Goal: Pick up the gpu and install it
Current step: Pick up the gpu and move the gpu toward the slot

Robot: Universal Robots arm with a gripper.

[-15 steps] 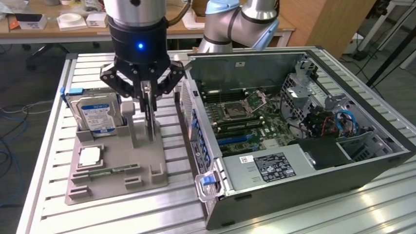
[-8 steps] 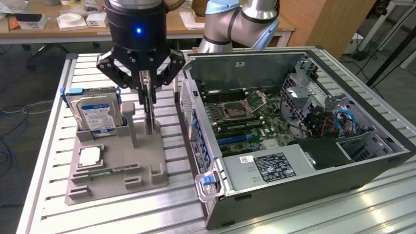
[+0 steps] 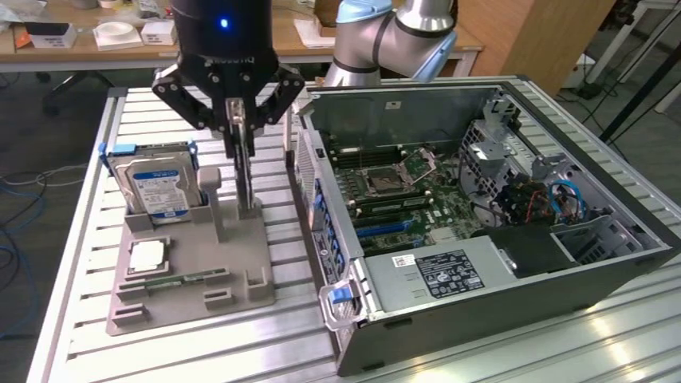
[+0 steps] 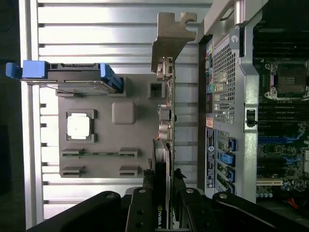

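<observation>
- The tabletop (image 3: 191, 351) is a ribbed metal surface of parallel slats, pale and bare at its near edge.
- On it lies a gray holder (image 3: 181, 299). A memory stick (image 3: 175, 281) stands on edge in the holder's near slots, and a square processor chip (image 3: 147, 255) sits just behind it.
- Further back in the holder, a hard drive (image 3: 159, 187) with blue side rails stands on edge.
- The gpu (image 3: 245, 171) is held upright above the holder, seen edge-on, between the hard drive and the case.
- The claw (image 3: 241, 132) comes down from above and is narrowed onto the gpu, one finger (image 4: 145, 212) against each face.
- The card's silver bracket (image 4: 169, 41) points away from the claw.
- An open computer case (image 3: 447, 319) lies just beside the holder on the exterior view's right. Its perforated rear wall is close to the card.
- Behind them are the robot arm (image 3: 399, 40), a cluttered wooden desk (image 3: 107, 48) and loose cables on the floor.
</observation>
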